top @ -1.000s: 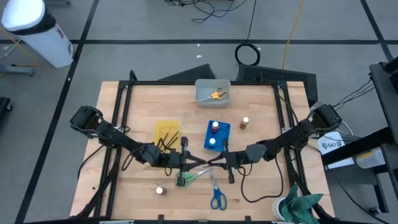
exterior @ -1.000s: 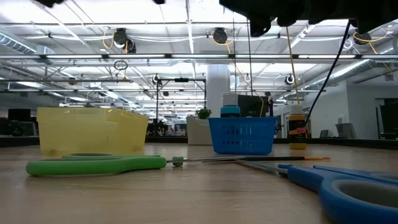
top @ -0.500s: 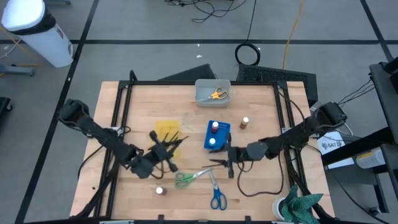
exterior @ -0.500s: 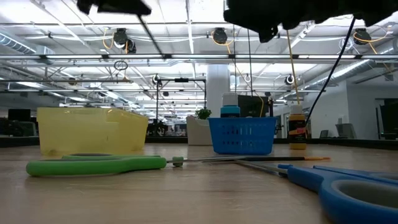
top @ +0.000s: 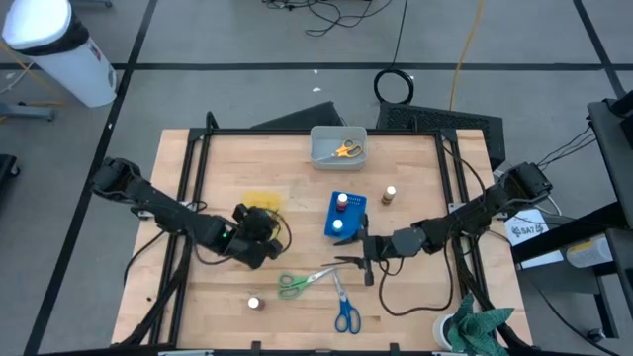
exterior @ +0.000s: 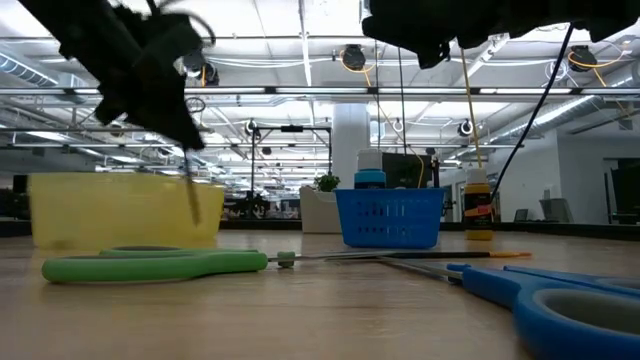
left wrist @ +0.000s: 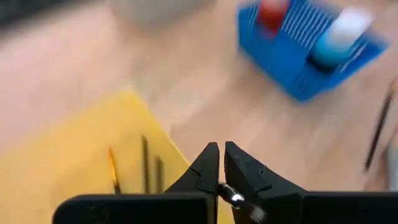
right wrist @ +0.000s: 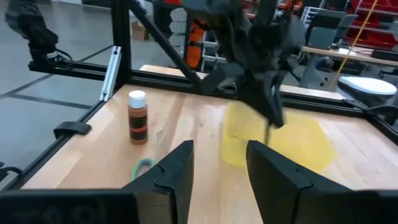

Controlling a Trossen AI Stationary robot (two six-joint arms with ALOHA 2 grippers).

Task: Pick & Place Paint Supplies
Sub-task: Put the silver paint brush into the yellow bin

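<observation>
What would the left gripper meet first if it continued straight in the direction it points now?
Probably the bare table: the left gripper, shut on a thin brush, points down past the yellow tray's right edge. Depth is unclear, so it might meet the tray's edge first.

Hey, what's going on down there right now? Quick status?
Left gripper shut on a thin brush, above yellow tray. Right gripper open, empty, beside blue tray. Nothing blocking.

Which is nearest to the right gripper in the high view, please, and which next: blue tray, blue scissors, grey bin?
From the right gripper:
1. Blue tray, just beyond it.
2. Blue scissors, toward the near edge.
3. Grey bin, at the far edge.
</observation>
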